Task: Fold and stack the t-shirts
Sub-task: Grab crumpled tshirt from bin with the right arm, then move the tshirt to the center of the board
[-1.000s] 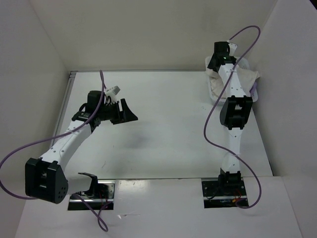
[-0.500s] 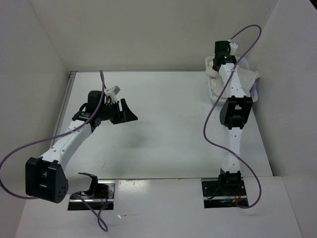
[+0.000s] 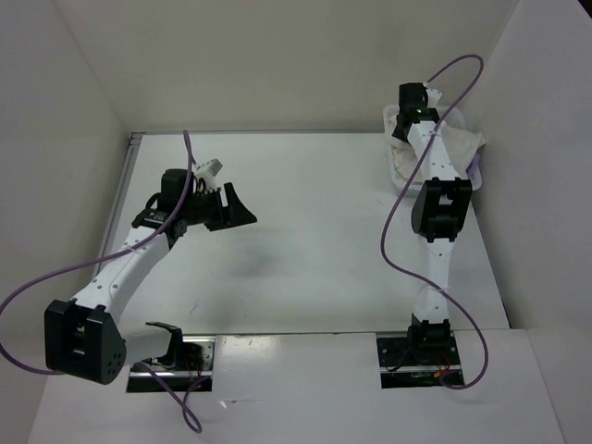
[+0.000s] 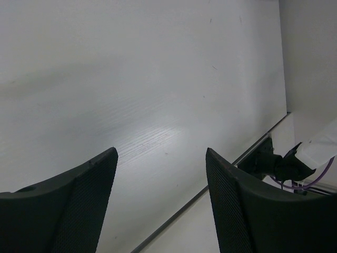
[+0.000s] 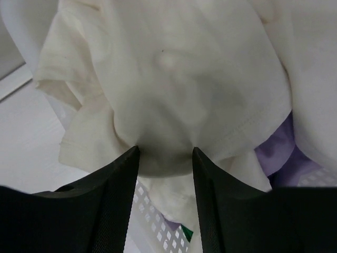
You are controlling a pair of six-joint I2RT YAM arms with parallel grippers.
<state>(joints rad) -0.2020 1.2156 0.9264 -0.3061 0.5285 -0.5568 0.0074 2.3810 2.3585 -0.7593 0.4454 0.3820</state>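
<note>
My right arm (image 3: 433, 213) reaches almost straight out from its base at the near edge to the far right corner of the table (image 3: 314, 231). Its wrist tips down over the white lattice basket (image 5: 152, 224) that stands there. My right gripper (image 5: 164, 158) points down into the heap of cloth. Its two fingers stand apart, and a bulge of the white t-shirt (image 5: 179, 79) fills the gap and touches both inner faces. I cannot tell whether I am squeezing that fold or whether it merely lies between my fingers.

The white t-shirt lies crumpled on top and spills over the basket's rim towards the table. The lilac t-shirt (image 5: 276, 150) shows beneath it on the right. A small scrap of the green t-shirt (image 5: 185, 232) peeps out low down, next to the lattice wall. All three are in the basket, unfolded.

My left arm (image 3: 129, 264) is bent, with its elbow low at the near left. The forearm rises forward and the wrist turns right. My left gripper (image 4: 160, 158) hangs above the bare tabletop, aimed across towards the middle. Its jaws are spread wide and there is nothing between them.
</note>
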